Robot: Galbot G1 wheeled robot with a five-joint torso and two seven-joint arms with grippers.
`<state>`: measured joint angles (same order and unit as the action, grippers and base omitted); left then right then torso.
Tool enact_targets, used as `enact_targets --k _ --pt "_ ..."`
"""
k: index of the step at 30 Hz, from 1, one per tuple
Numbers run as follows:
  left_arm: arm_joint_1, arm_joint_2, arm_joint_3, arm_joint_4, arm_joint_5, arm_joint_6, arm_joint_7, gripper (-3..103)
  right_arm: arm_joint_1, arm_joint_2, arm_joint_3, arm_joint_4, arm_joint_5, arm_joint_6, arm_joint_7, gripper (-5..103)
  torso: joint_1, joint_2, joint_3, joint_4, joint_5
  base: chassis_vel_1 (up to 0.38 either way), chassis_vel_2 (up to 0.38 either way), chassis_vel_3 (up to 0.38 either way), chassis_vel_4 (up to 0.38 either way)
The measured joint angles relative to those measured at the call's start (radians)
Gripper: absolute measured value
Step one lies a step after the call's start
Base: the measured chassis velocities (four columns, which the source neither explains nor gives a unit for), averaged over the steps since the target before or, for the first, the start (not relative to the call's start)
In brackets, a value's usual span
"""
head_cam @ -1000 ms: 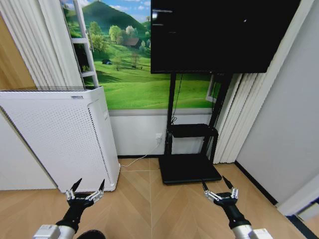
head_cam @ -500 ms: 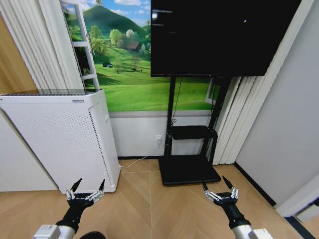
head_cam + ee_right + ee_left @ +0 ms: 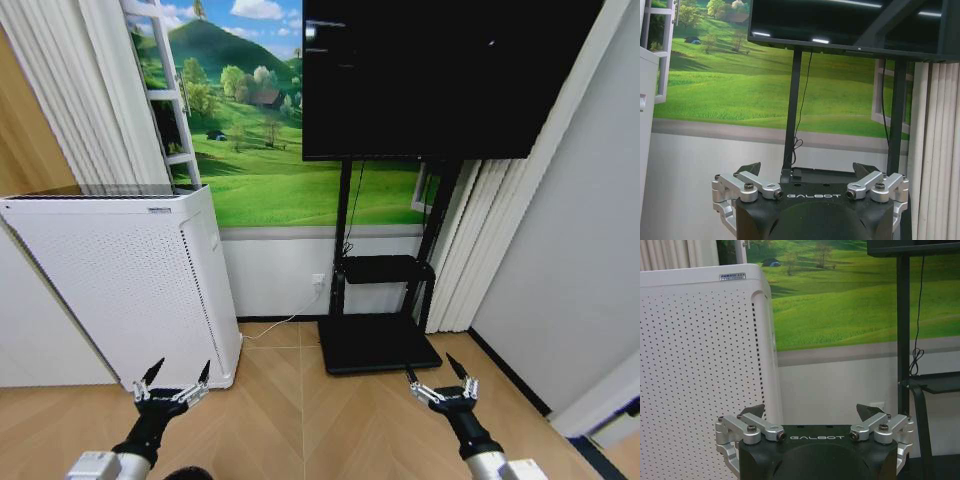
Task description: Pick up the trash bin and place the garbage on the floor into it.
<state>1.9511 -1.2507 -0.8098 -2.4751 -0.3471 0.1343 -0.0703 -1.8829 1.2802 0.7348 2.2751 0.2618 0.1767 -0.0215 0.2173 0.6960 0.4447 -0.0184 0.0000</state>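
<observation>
The garbage is out of view. My left gripper (image 3: 181, 367) hangs open and empty low over the wooden floor, just in front of the white appliance (image 3: 120, 280). On the other side my right gripper (image 3: 430, 365) is also open and empty, in front of the TV stand's black base (image 3: 378, 342). In the left wrist view the left gripper (image 3: 811, 411) points at the appliance (image 3: 695, 365) and the wall. The right gripper (image 3: 807, 168) in its own wrist view faces the stand's posts. A small dark rounded shape (image 3: 184, 474) sits at the bottom edge beside the left arm; what it is I cannot tell.
A large black TV (image 3: 440, 75) on a black stand fills the upper middle, a cable running down to a wall socket (image 3: 318, 275). White curtains (image 3: 480, 230) and a grey wall (image 3: 570, 250) close the right side. Bare herringbone floor (image 3: 300, 410) lies between the grippers.
The whole picture has slid down a little, so the camera has tilted up. Both grippers stay open in the same places.
</observation>
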Motion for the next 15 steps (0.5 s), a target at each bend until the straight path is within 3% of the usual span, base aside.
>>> enact_targets --k 15 --pt "0.000 0.000 0.000 0.000 0.000 0.000 0.000 100 0.000 0.000 0.000 0.000 0.000 0.000 0.000 100 0.004 0.008 0.006 0.0000 -0.0001 0.022 -0.017 -0.023 0.019"
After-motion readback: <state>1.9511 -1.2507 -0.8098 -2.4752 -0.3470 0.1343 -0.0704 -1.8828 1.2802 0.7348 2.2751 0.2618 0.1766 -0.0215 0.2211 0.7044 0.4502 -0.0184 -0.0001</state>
